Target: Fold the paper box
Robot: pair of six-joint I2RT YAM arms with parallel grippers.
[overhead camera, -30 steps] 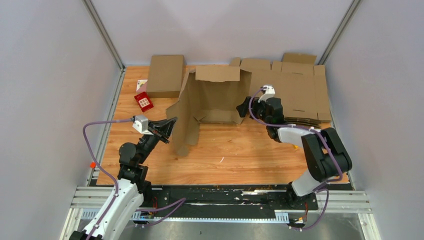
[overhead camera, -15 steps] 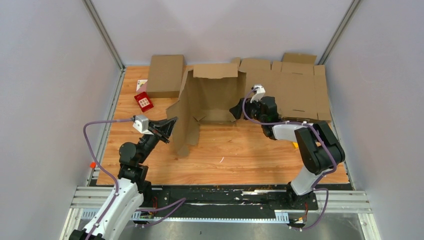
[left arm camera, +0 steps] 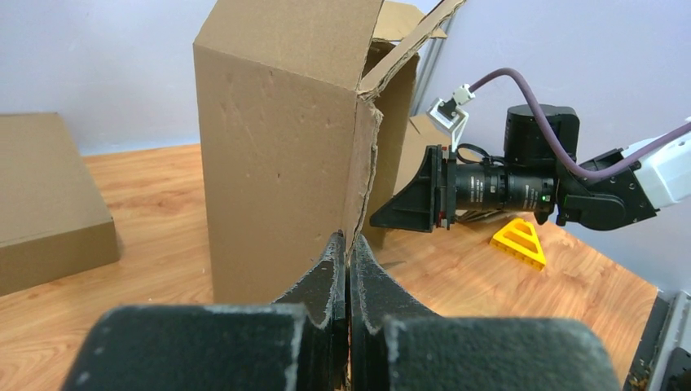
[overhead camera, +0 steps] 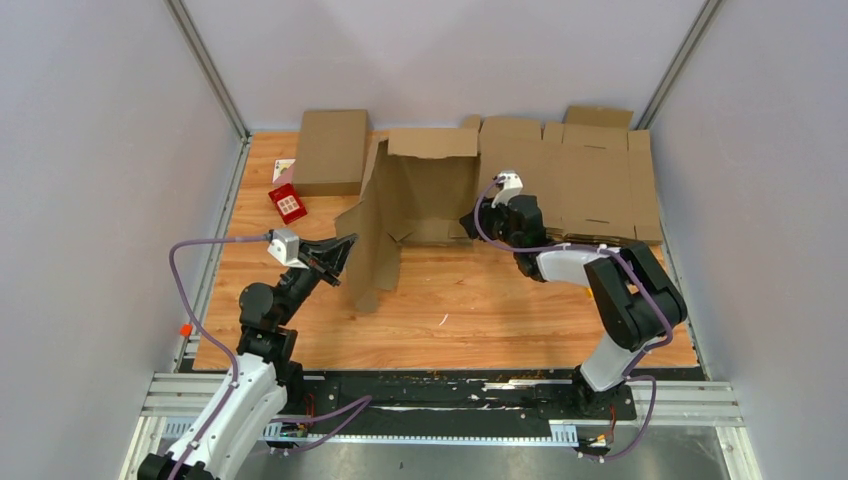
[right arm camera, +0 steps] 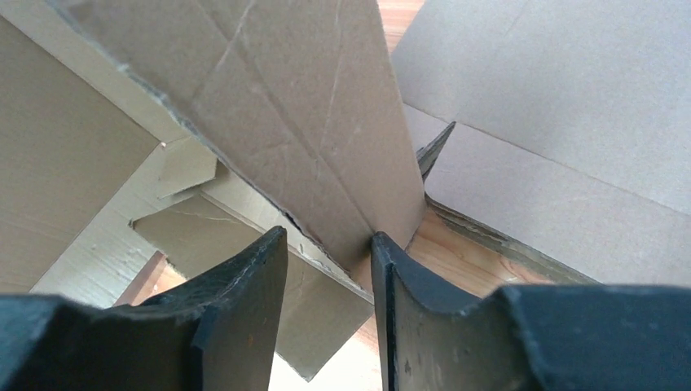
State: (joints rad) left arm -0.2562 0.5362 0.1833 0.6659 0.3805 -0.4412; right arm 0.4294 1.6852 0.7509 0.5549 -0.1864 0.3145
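Observation:
The paper box (overhead camera: 425, 190) stands half-folded at mid-table, its back panel upright and its side panels swung forward. My left gripper (overhead camera: 345, 250) is shut on the thin front edge of the box's left panel (left arm camera: 277, 147); in the left wrist view the cardboard edge runs down between the closed fingertips of that gripper (left arm camera: 348, 240). My right gripper (overhead camera: 468, 218) is at the box's right front corner. In the right wrist view a side flap (right arm camera: 326, 130) hangs between its fingers; the right gripper (right arm camera: 326, 236) is partly open, one finger touching the flap, a gap on the other side.
A thick pile of flat brown blanks (overhead camera: 590, 180) lies at the back right, just behind my right arm. A closed brown box (overhead camera: 330, 150) and a small red card (overhead camera: 287, 203) sit at the back left. A yellow wedge (left arm camera: 517, 242) lies near the right arm. Grey walls enclose the table.
My right gripper has moved left onto the box's right flap and its jaws have narrowed around it. The box's right side has shifted slightly left. The left arm has not moved.

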